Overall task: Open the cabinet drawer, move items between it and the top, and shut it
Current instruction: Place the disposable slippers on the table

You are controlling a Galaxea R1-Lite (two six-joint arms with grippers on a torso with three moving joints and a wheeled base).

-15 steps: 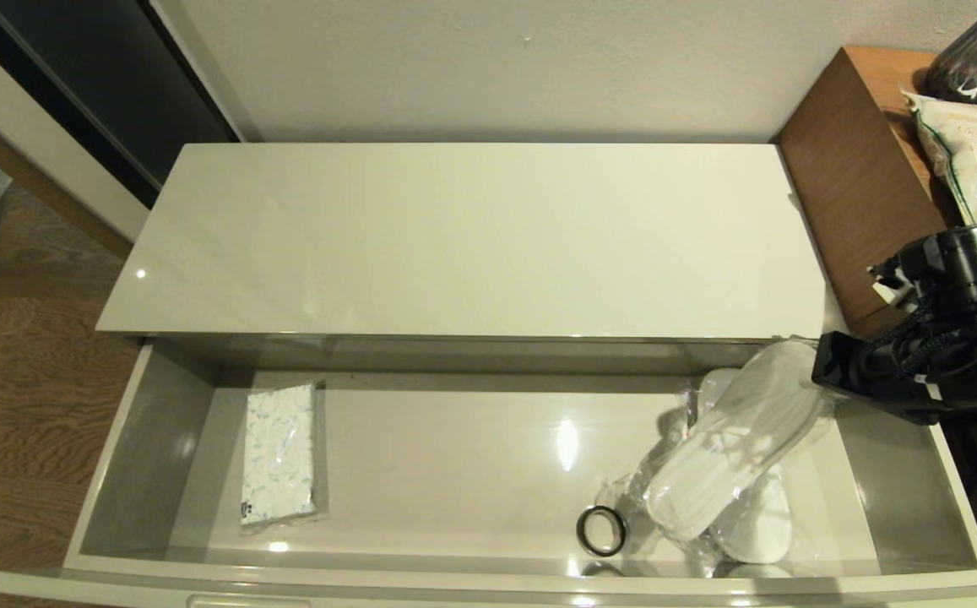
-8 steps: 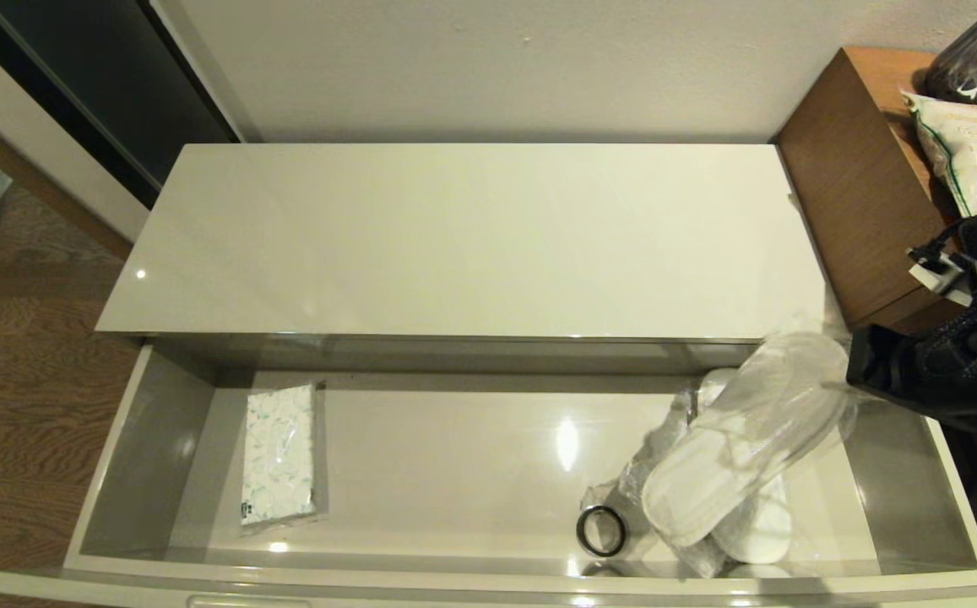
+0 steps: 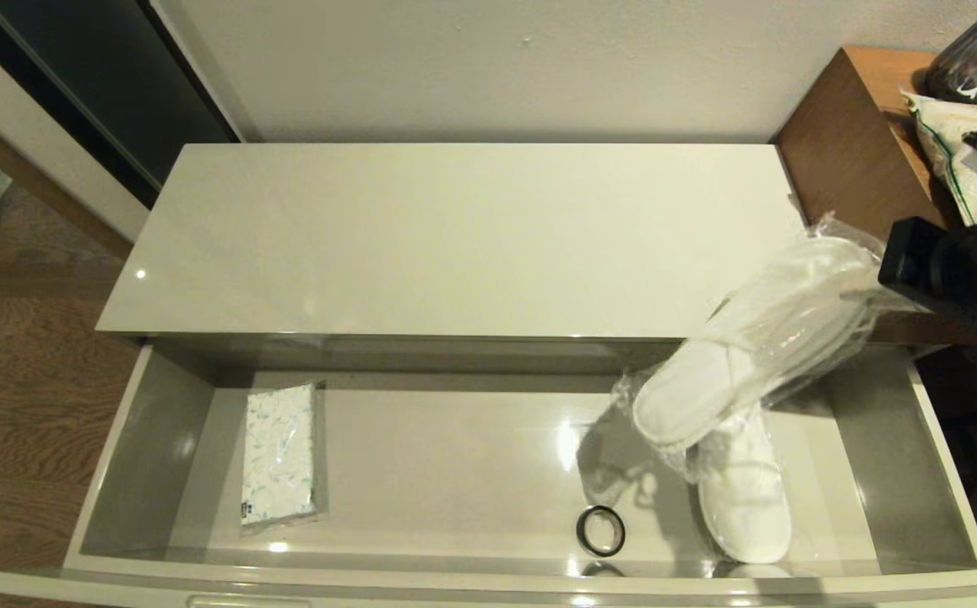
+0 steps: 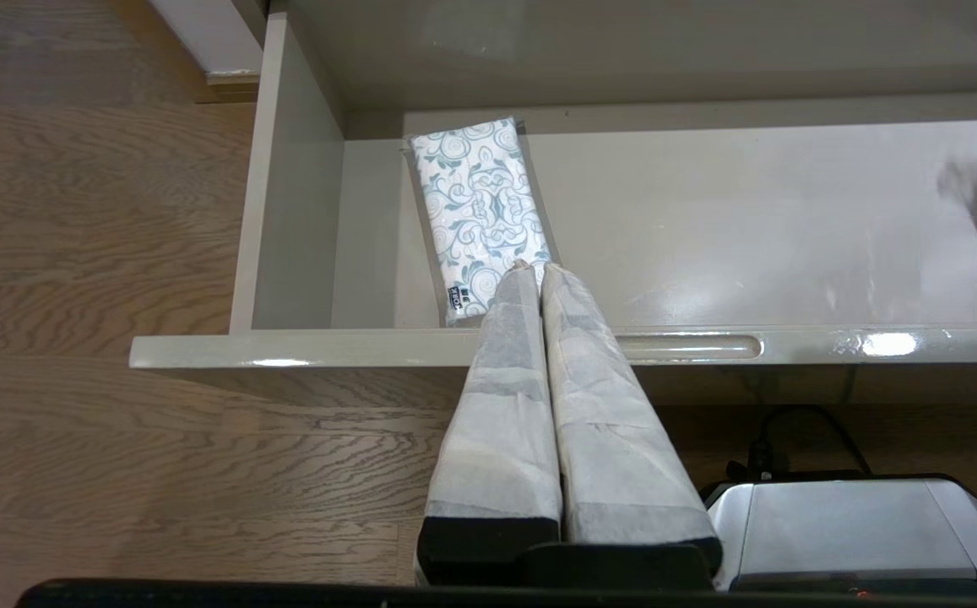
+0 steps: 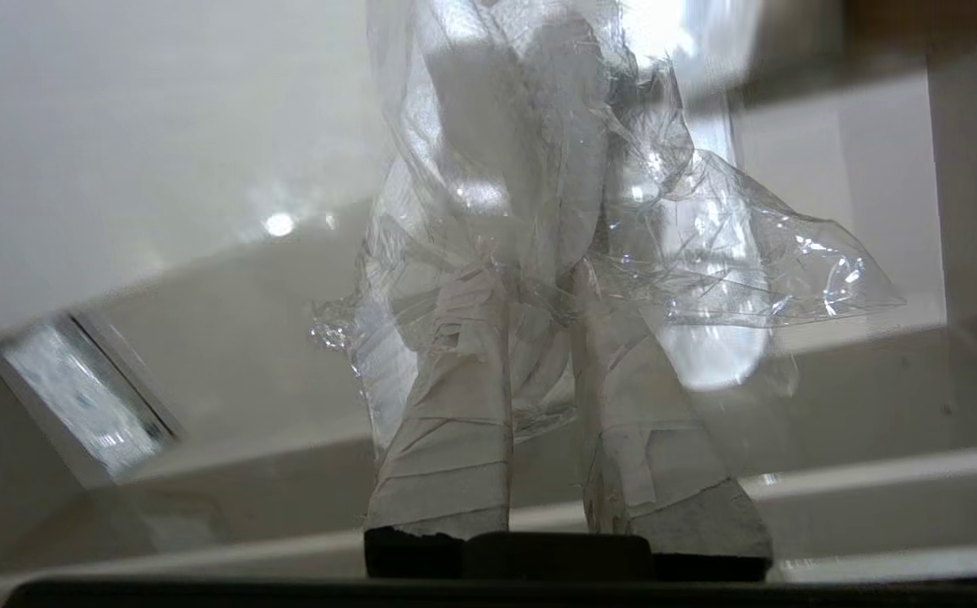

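Lifted since a second ago, the white flat slipper in its clear plastic bag (image 3: 758, 346) hangs above the wide cream-beige drawer (image 3: 150, 422), the right gripper (image 3: 898, 253) half cut off at its far end. A second slipper (image 3: 741, 498), black tape roll (image 3: 600, 530) and printed tissue pack (image 3: 279, 452) lie inside. Left wrist: the left gripper (image 4: 533, 268), fingers pressed together, hovers at the drawer's front. Right wrist: fingers (image 5: 454, 405) pinch the crinkled bag, which hides their tips.

Count: two bagged slippers, one (image 3: 758, 338) raised, one (image 3: 746, 498) lying in the single open drawer (image 3: 150, 422); one tissue pack (image 3: 279, 453); one black tape roll (image 3: 600, 530).
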